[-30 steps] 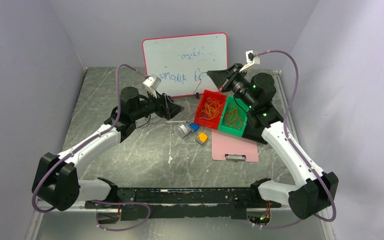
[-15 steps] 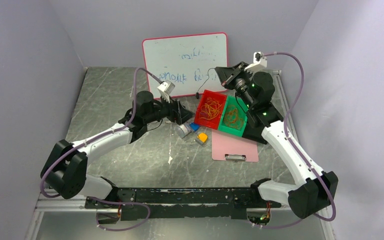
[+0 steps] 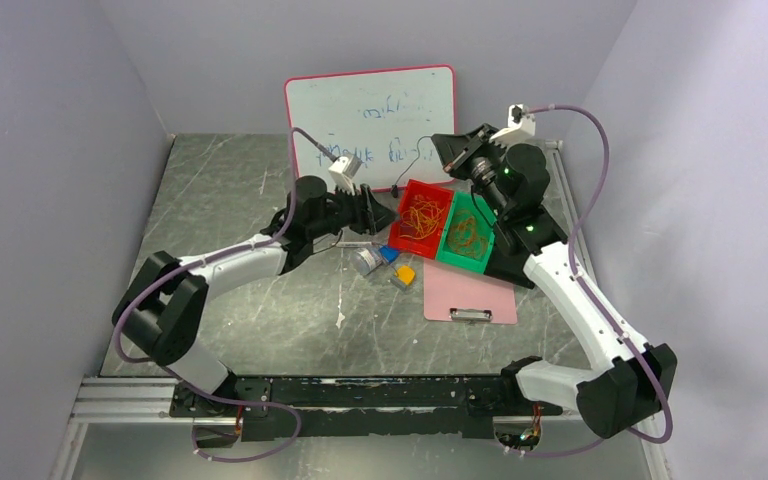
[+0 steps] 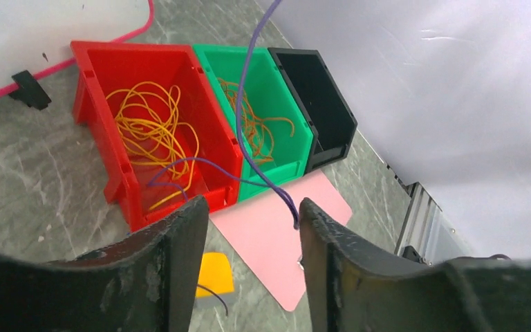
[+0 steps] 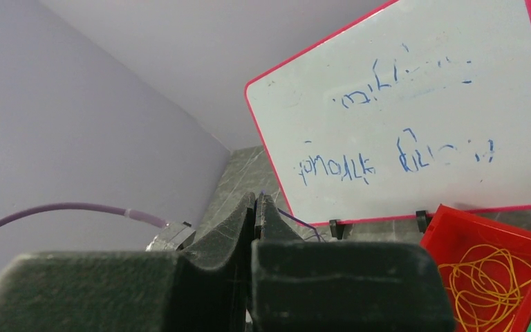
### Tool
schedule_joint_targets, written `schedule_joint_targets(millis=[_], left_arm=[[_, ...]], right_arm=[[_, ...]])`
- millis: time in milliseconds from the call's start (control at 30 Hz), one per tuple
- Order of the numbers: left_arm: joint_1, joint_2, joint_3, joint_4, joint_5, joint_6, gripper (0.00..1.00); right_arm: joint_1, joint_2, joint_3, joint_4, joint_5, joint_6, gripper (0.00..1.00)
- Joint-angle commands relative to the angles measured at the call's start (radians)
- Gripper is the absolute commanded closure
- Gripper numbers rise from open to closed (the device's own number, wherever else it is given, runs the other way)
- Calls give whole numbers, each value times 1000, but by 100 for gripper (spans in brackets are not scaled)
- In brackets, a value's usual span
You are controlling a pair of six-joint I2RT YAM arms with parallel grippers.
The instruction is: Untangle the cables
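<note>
A thin dark purple cable (image 4: 240, 104) hangs down from above. It reaches the space between the fingers of my open left gripper (image 4: 254, 207) close to the right finger (image 4: 318, 235), and a loop of it trails over the red bin (image 4: 93, 76). My right gripper (image 5: 259, 197) is raised in front of the whiteboard and is shut on this purple cable's upper end (image 5: 297, 221). Yellow-orange cables (image 4: 148, 131) lie in the red bin. Orange cables (image 4: 256, 124) lie in the green bin (image 4: 283, 149). In the top view my left gripper (image 3: 385, 213) sits just left of the red bin (image 3: 405, 240).
A black bin (image 4: 318, 104) stands next to the green one, under my right arm. A pink clipboard (image 3: 470, 295) lies in front of the bins. A yellow block (image 3: 405, 274), a blue block (image 3: 388, 253) and a grey roll (image 3: 366, 262) lie beside it. A whiteboard (image 3: 370, 110) stands at the back.
My left arm has swung right toward the red bin, and its jaws have narrowed a little around the hanging purple cable. My right gripper moved slightly right, still shut.
</note>
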Motion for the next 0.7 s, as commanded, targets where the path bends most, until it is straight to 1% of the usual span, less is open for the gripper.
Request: schedule_joint_targets(millis=[0, 100, 167, 233, 333, 467, 567, 667], left_arm=[[-9, 38, 98, 26, 3, -29, 53], [-9, 43, 150, -56, 0, -5, 74], [-8, 26, 185, -120, -15, 30, 82], [-8, 6, 230, -198, -17, 70, 88], [-9, -28, 320, -329, 3, 145, 93], [-9, -79, 439, -496, 56, 257, 93], [-8, -120, 495, -586, 47, 295, 93], [1, -154, 556, -675, 37, 296, 93]], right_arm=[[2, -34, 6, -13, 24, -14, 100], [2, -48, -2, -16, 33, -39, 100], [2, -58, -5, -12, 31, -67, 100], [2, -64, -1, -2, 8, -112, 100], [2, -76, 14, 19, -36, -193, 100], [2, -88, 38, 51, -110, -282, 100], [1, -86, 63, 58, -145, -314, 100], [2, -76, 90, 55, -201, -336, 100]])
